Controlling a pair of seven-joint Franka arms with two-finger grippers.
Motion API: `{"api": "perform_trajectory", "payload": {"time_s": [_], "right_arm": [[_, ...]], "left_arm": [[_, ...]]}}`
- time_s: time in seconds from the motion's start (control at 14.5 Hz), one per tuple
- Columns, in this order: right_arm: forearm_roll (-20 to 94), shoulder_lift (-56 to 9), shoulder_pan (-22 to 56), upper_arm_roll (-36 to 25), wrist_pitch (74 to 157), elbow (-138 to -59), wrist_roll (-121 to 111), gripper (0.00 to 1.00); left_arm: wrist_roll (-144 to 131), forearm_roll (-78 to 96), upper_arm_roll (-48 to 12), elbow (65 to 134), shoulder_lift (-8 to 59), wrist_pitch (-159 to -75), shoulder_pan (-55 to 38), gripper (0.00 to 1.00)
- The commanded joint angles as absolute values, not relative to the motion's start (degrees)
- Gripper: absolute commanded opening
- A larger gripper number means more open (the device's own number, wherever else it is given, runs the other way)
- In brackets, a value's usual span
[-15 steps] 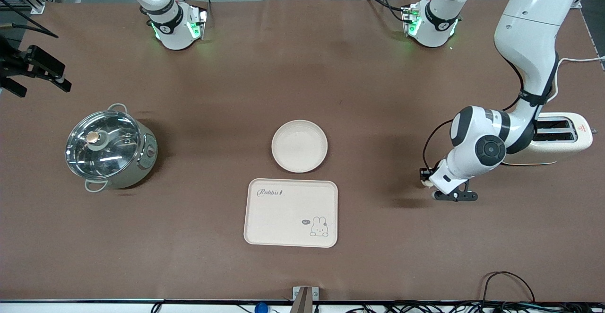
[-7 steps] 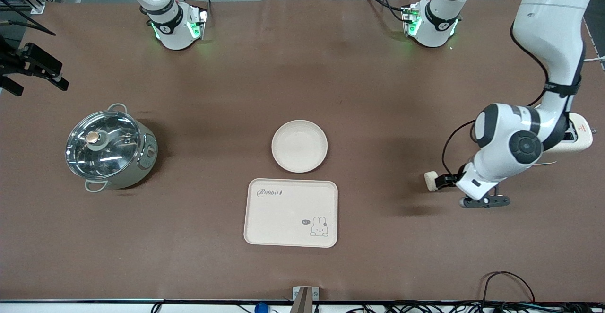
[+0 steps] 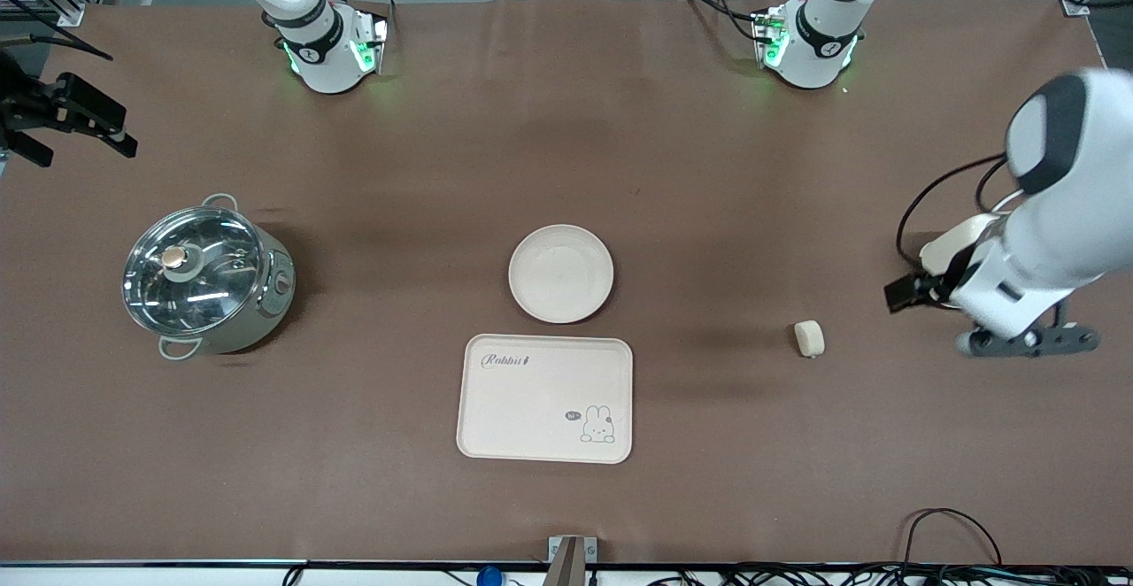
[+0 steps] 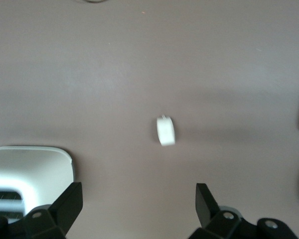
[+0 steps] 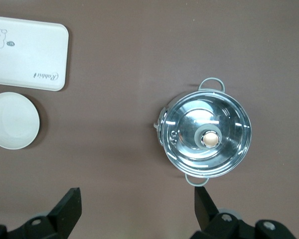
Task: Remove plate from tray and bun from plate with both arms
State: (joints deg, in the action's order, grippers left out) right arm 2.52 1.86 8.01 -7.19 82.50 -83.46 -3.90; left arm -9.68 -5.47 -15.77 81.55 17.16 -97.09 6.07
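Note:
The bun [image 3: 809, 338] lies on the brown table, between the tray and the left arm's end. It also shows in the left wrist view [image 4: 166, 131]. The round plate [image 3: 560, 273] sits mid-table, just farther from the front camera than the tray, and shows in the right wrist view [image 5: 12, 120]. My left gripper [image 3: 910, 291] is open and empty, up in the air beside the toaster and apart from the bun; nothing is between its fingers [image 4: 139, 201]. My right gripper [image 3: 80, 139] is open and empty, high over the table's edge at the right arm's end [image 5: 137, 201].
A rectangular cream tray with a rabbit drawing [image 3: 545, 398] lies nearer the front camera than the plate. A steel pot with a glass lid [image 3: 205, 278] stands toward the right arm's end. A cream toaster [image 4: 30, 169] is mostly hidden under the left arm.
My left gripper has drawn away from the bun toward the left arm's end of the table and risen. The bun stays on the table. The right arm has barely moved.

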Motion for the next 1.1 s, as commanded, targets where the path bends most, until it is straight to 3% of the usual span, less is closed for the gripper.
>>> {"api": "perform_trajectory", "payload": {"time_s": [0.0,0.14,0.34,0.69,1.03], "right_arm": [[1.2,3.0,7.5,-6.4,81.7,-83.8,-3.8,1.0],[1.2,3.1,7.3,-6.5,81.6,-83.8,-4.0,1.0],[1.1,3.1,7.1,-6.7,81.5,-83.7,-4.0,1.0],[1.1,3.4,6.9,-6.9,79.1,-83.7,-4.2,1.0],[1.1,4.6,5.3,-6.9,78.2,-84.3,-3.7,1.0]], "left_arm": [[-1.7,-0.7,-12.9,81.1,11.5,-91.5,6.4,1.0],[2.2,-0.5,-8.0,80.9,6.3,-89.4,4.8,1.0],[2.6,-0.4,-0.9,86.3,0.5,-88.4,-1.1,1.0],[2.5,-1.1,-0.4,95.0,-5.1,-94.7,-3.0,1.0],[-3.3,-1.1,-1.2,91.2,-3.0,-93.9,-2.9,1.0]]}}
